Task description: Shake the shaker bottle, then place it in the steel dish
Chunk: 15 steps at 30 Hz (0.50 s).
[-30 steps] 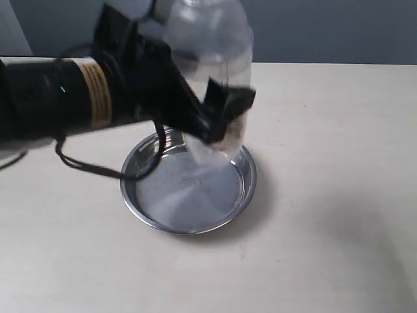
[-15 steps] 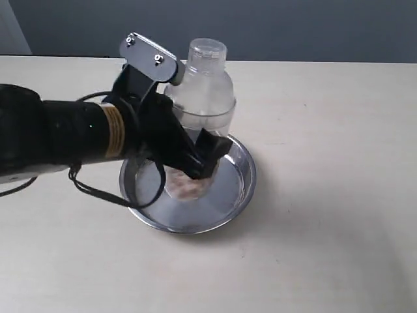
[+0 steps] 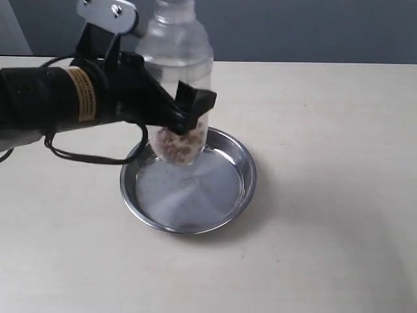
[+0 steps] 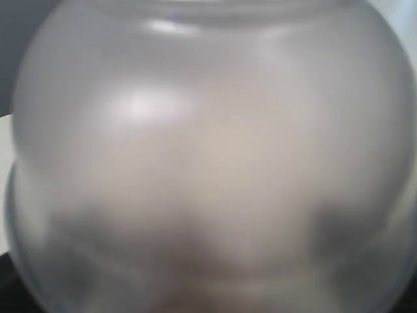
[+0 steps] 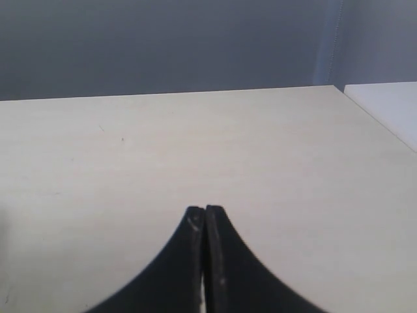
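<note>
shaker bottle — held above steel dish

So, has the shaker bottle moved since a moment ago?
Yes. The shaker bottle has gone left: half a second ago it was farther right above the steel dish; now it hangs above the dish's back-left part.

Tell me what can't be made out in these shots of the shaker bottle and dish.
- Shaker bottle cap: cut off by the exterior view's top edge.
- Left gripper far finger: exterior view, behind the bottle.
- Steel dish back-left rim: exterior view, hidden by the bottle and arm.
- Left wrist view: the bottle, blurred, fills it; little else shows.
</note>
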{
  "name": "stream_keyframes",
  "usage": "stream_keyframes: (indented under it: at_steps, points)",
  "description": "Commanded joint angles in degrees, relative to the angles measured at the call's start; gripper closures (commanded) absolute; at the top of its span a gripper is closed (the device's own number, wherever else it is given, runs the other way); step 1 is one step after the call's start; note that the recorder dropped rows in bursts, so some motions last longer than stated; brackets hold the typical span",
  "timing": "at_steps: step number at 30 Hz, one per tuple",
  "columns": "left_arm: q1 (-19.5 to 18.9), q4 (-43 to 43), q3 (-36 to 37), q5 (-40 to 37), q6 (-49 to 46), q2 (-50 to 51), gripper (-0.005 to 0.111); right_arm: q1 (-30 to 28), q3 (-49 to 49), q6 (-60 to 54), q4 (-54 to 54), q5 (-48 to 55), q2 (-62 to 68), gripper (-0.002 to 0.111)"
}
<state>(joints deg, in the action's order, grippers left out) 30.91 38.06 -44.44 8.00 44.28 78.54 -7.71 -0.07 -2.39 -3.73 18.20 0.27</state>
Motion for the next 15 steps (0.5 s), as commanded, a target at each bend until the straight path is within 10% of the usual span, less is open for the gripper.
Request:
stream_keyframes:
  at_steps: [1, 4, 7, 11, 15]
  points:
    - [4.9, 14.4, -0.2, 5.9, 4.3, -1.0, 0.106, -0.2, 0.1, -0.1, 0.0, -0.7, -0.3, 0.109]
    - [-0.2, 11.3, -0.7, -11.4, 2.6, 0.4, 0.106, -0.2, 0.1, -0.1, 0.0, -0.7, -0.3, 0.109]
    - [-6.8, 3.9, -0.4, -8.0, 12.0, 3.1, 0.106, -0.2, 0.1, -0.1, 0.0, -0.7, -0.3, 0.109]
    - [0.1, 13.6, 0.7, 12.7, 13.2, 1.7, 0.106, -0.2, 0.1, -0.1, 0.0, -0.7, -0.3, 0.109]
    - [0.4, 9.3, -0.9, -9.8, 7.6, 2.0, 0.106, -0.2, 0.1, -0.1, 0.0, -0.7, -0.3, 0.109]
